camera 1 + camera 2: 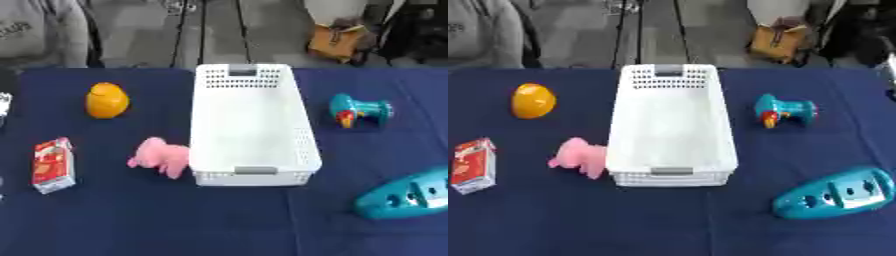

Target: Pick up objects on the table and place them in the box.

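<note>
A white perforated box (203, 125) stands empty in the middle of the dark blue table. Left of it lie an orange round object (107, 100), a pink soft toy (162, 156) touching the box's near left corner, and a red and white carton (52, 165). Right of it lie a small teal toy (357, 111) with a red and yellow tip and a long teal shape with holes (837, 194). Only a dark and silver sliver of my left hand (3, 102) shows at the left edge. A pale sliver of my right hand (891, 75) shows at the right edge.
The blue cloth (175, 220) covers the whole table, with bare cloth along the near edge. Beyond the far edge are a grey floor, stand legs and a brown bag (339, 42). A person in grey sits at the far left.
</note>
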Tool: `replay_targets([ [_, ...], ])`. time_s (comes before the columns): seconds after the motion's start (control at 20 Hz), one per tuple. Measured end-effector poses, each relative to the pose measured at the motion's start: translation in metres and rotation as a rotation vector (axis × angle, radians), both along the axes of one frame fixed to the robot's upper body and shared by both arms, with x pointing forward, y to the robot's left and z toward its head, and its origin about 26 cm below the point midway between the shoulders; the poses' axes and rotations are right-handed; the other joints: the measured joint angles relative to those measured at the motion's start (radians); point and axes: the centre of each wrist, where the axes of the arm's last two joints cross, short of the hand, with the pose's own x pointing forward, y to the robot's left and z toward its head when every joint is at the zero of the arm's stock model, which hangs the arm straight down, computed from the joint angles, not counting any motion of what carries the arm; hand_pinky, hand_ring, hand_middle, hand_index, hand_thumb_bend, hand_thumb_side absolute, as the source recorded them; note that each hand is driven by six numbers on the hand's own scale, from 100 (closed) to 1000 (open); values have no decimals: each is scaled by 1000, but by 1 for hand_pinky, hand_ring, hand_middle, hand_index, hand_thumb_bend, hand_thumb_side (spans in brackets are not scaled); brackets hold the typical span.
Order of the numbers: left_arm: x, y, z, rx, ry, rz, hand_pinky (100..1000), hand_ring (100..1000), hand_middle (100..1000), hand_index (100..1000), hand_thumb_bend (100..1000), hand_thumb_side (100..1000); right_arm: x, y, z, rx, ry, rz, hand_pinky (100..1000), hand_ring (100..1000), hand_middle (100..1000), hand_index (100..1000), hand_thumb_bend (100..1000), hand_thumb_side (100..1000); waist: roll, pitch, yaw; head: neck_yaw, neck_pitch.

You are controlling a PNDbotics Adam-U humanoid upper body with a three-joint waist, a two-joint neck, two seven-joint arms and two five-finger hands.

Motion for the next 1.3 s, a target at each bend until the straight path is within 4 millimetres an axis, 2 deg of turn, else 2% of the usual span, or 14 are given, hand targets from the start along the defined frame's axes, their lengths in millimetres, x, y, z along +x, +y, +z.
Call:
replay_targets([
  [0.7,0,0,0,-1,1,-1,352,551,695,815,611,701,0,0,0,3,0,2,524,513,607,808,478,577,-1,1,2,1,0],
  [0.8,1,0,1,-1,-2,-2,348,550,697,816,605,711,0,0,1,3,-3,3,523,511,606,808,478,574,2,20,1,-3,0],
  [0.95,2,-2,3,0,-8,-7,344,550,700,816,596,723,2,1,6,-1,-19,10,522,510,605,808,479,574,13,70,-8,-7,2],
  [1.0,2,-3,3,1,-7,-11,342,549,702,816,592,729,3,1,7,-5,-22,11,520,507,603,808,479,571,17,79,-10,-8,3],
  [1.15,4,-4,6,3,-13,-18,344,549,702,815,594,725,3,1,10,-9,-29,13,521,508,604,808,478,572,22,102,-14,-11,7],
  [1.3,7,-8,11,5,-27,-31,345,549,701,815,595,723,4,2,12,-10,-35,16,521,508,602,808,478,571,24,106,-15,-12,7],
])
